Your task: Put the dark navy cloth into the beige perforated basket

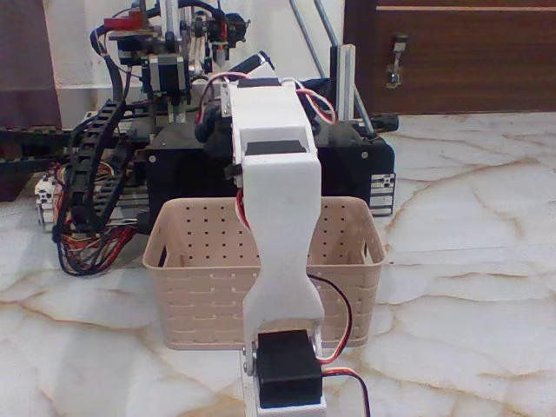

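Observation:
The beige perforated basket [200, 261] stands on the marble floor at the centre of the fixed view, and the part of its inside that I can see is empty. My white arm [278, 217] rises from the bottom edge in front of the basket and reaches over it toward the black machine. The arm's own upper link and wrist [268, 113] hide the gripper. A small dark bluish patch [323, 86] peeks out just right of the wrist. I cannot tell whether this is the dark navy cloth.
A big black machine box [182, 169] with cable chains, red wires [82, 248] and metal rails stands right behind the basket. A wooden door [452, 52] closes the back right. Open marble floor [469, 261] lies right of the basket.

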`<act>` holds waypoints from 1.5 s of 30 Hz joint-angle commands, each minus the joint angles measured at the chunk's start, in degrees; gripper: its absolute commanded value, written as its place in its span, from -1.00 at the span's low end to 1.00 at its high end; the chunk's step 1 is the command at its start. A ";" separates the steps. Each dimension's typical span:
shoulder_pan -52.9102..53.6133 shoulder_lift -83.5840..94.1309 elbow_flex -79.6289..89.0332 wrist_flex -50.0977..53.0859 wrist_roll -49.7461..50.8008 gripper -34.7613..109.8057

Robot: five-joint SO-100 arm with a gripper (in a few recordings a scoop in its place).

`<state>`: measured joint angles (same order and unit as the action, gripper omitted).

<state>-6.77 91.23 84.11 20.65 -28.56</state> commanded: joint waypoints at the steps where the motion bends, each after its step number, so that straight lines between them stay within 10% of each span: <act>1: 0.53 -0.35 -4.66 2.20 2.02 -0.52; 16: 1.05 -14.33 -23.38 31.55 14.33 -0.52; 45: 3.96 -14.33 -22.59 40.61 9.49 -0.52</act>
<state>-3.08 72.42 61.61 61.08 -18.63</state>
